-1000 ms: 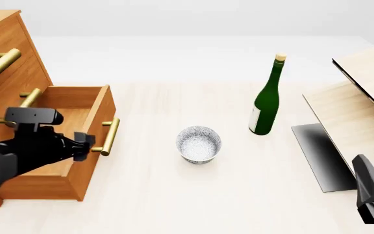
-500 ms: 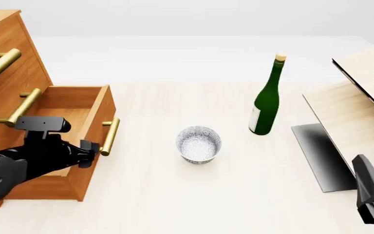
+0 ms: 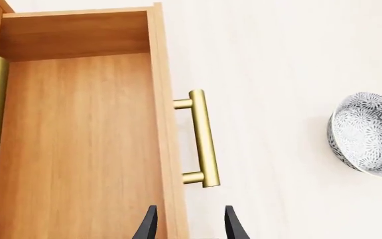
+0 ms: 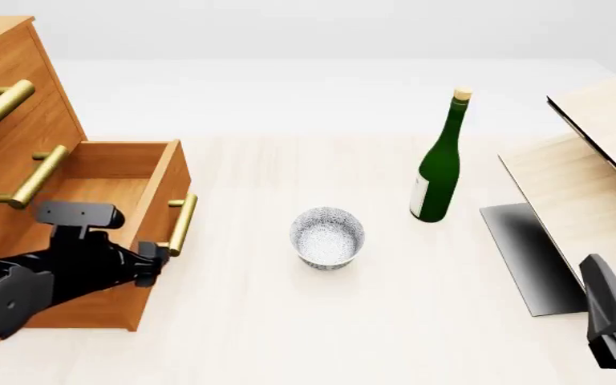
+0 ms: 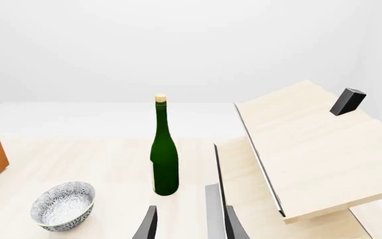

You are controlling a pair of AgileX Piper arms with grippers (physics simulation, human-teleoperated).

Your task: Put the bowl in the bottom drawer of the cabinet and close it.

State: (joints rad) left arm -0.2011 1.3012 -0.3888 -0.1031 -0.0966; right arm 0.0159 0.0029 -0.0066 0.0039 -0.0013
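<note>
- Bowl (image 4: 327, 237) stands upright on the table (image 4: 286, 321), near the middle of the front view, well apart from both arms; white with fine grey-blue speckle, nothing inside.
- Bottom drawer (image 4: 126, 233) is pulled out from the cabinet (image 4: 9, 104), at about 9 o'clock from the bowl. Its brass bar handle (image 4: 182, 224) faces the bowl, with bare table between them.
- Drawer interior, seen in the left wrist view, is bare wood floor (image 3: 78, 149).
- Left arm lies low and stretched forward across the near corner of the drawer. Left gripper (image 4: 154, 258) sits just at the drawer's front panel, below the near end of the handle, not touching the bar.
- Left wrist view: two dark fingertips (image 3: 147, 226) stand apart, unclenched, nothing between them, straddling the top edge of the drawer front. The handle lies just ahead of them; the bowl is off to the side.
- Right arm is drawn back at about 5 o'clock in the front view, only its dark end link showing; right gripper (image 5: 185, 224) points toward the table. Its fingers are parted and grasp nothing.
- Green bottle (image 4: 439, 164) stands upright at roughly 2 o'clock from the bowl, near but not touching.
- Pale wooden boards (image 4: 586, 168) slant at the right side, at about 3 o'clock from the bottle.
</note>
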